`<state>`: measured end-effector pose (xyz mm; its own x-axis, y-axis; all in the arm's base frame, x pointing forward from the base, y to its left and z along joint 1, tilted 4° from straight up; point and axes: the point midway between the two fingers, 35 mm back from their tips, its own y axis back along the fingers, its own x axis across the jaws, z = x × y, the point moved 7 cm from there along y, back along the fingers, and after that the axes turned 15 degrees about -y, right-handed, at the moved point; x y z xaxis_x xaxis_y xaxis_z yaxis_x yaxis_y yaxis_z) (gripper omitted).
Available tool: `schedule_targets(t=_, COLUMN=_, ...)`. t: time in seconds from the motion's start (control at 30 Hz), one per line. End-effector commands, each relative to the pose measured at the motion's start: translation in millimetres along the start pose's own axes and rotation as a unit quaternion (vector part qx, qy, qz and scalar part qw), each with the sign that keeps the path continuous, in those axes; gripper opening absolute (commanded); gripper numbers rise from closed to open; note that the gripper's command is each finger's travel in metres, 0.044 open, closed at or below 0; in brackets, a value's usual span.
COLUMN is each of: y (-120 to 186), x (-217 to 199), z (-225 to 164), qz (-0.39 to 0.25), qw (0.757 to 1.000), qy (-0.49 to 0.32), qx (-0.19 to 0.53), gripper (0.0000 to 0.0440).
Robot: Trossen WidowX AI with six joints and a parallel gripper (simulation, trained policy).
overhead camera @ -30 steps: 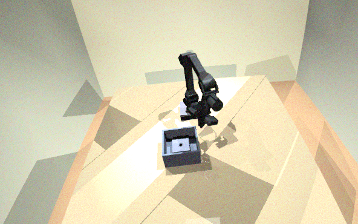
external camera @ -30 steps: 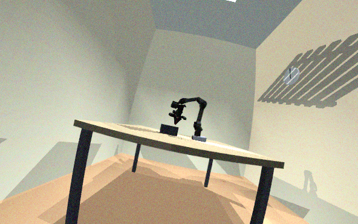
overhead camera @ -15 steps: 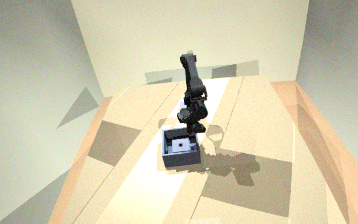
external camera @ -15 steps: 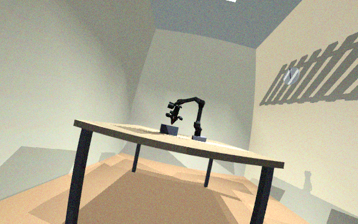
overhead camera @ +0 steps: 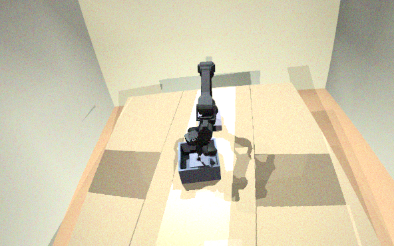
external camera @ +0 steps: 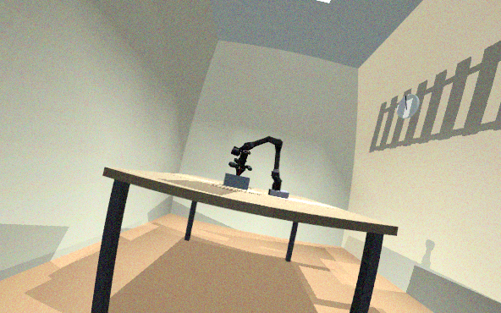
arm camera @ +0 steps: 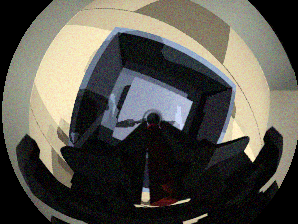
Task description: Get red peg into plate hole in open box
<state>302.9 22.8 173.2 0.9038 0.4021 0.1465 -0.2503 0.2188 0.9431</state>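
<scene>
- Fingers, dark, of the black parallel-jaw gripper (overhead camera: pixel 199 155) (external camera: pixel 239 171) (arm camera: pixel 153 125): drawn in close on the red peg, which I have held between them.
- Peg, red, slender (external camera: pixel 239 172) (arm camera: pixel 159 156): in the gripper, pointing down at the box; mostly masked by the dark fingers in my wrist view. I cannot tell how deep its lower end reaches, nor whether any of it is in the hole.
- Plate, pale grey, flat, four-sided (overhead camera: pixel 196 163) (arm camera: pixel 160 95): at the bottom of the box, beneath the gripper. A small dark round spot shows by the fingertips in my wrist view; I cannot tell whether it is the hole or the peg's end.
- Box, blue-grey, open-topped, four walls (overhead camera: pixel 201 176) (external camera: pixel 236 181) (arm camera: pixel 217 115): upright on the table, with the gripper over its opening.
- Arm, black, jointed (overhead camera: pixel 206 83) (external camera: pixel 277 158): arched up from its base and down to the box.
- Base, pale grey-violet (overhead camera: pixel 218 127) (external camera: pixel 284 194): on the tabletop, near the box.
- Table, light wood top, dark legs (overhead camera: pixel 283 120) (external camera: pixel 254 205) (arm camera: pixel 55 75): bears both box and arm.
- Clock, round, pale (external camera: pixel 413 107): on the cream wall, among barred shadows.

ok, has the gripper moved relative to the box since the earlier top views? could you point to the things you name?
Yes. In the top view the gripper (overhead camera: pixel 199 156) (arm camera: pixel 153 125) was off beyond the box's far right corner; now it is over the open box (overhead camera: pixel 201 176) (external camera: pixel 237 181) (arm camera: pixel 175 50).
</scene>
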Motion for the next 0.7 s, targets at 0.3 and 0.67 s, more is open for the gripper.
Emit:
schedule_targets(t=0.3, y=-36, x=-1, z=5, qz=-0.012, qw=0.998, qy=0.053, qx=0.044, gripper=0.0062)
schedule_targets(t=0.67, y=-33, x=15, z=23, qz=-0.002, qw=0.996, qy=0.07, qx=0.061, gripper=0.0186)
